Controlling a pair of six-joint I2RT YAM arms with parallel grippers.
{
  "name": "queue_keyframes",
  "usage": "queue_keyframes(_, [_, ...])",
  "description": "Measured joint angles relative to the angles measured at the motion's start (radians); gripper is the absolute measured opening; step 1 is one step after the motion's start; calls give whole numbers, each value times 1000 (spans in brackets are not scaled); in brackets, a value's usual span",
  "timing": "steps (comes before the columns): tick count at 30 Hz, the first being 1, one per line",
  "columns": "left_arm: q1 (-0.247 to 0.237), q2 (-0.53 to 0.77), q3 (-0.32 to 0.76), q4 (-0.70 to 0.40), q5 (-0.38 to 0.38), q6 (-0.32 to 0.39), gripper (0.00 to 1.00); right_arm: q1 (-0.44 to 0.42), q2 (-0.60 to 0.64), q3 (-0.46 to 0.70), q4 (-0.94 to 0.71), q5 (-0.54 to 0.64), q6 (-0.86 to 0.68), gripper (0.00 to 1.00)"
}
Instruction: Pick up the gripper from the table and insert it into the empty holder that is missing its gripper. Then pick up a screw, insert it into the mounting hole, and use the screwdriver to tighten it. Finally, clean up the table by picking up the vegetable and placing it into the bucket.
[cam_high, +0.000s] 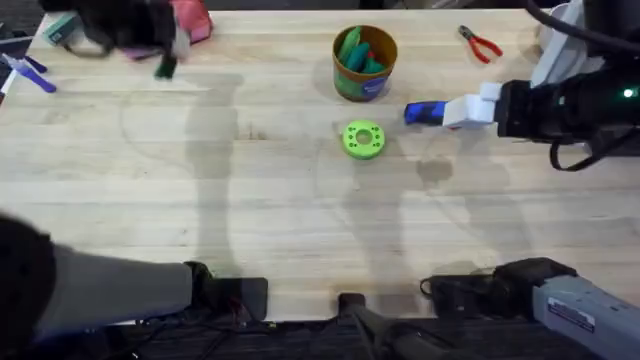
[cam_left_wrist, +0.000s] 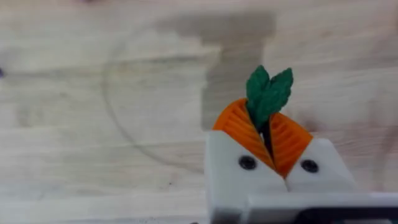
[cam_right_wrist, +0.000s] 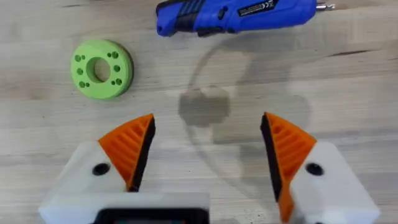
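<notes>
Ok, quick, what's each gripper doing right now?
Left gripper: closed on a green leafy piece.
Right gripper: open, holding nothing.

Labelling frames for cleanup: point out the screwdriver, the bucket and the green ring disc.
screwdriver (cam_right_wrist: 233, 15): right wrist view, blue body.
bucket (cam_high: 364, 84): overhead view, outer wall.
green ring disc (cam_right_wrist: 101, 68): right wrist view, top face.

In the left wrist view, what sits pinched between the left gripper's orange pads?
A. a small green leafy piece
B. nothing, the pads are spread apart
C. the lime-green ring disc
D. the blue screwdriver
A: the left gripper has its orange pads closed together on a small green leafy piece that sticks out past their tips, above the bare wooden table.
</notes>
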Motion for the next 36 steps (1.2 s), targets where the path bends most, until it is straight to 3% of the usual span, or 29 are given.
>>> queue_keyframes(6, [-177,-39,157,-42,1,-54,23,0,0,0,0,0,0,969])
queue_keyframes(11, [-325,-11,164,46,5,-133,23,0,0,0,1,0,0,969])
queue_keyframes(19, [-485,145,164,230,27,-231,23,0,0,0,16,0,0,969])
queue_keyframes(24, [-550,261,164,389,97,-296,23,0,0,0,16,0,0,970])
queue_keyframes(29, [-574,344,164,493,169,-349,23,0,0,0,16,0,0,969])
queue_keyframes(36, [-588,382,164,500,200,-373,23,0,0,0,21,0,0,970])
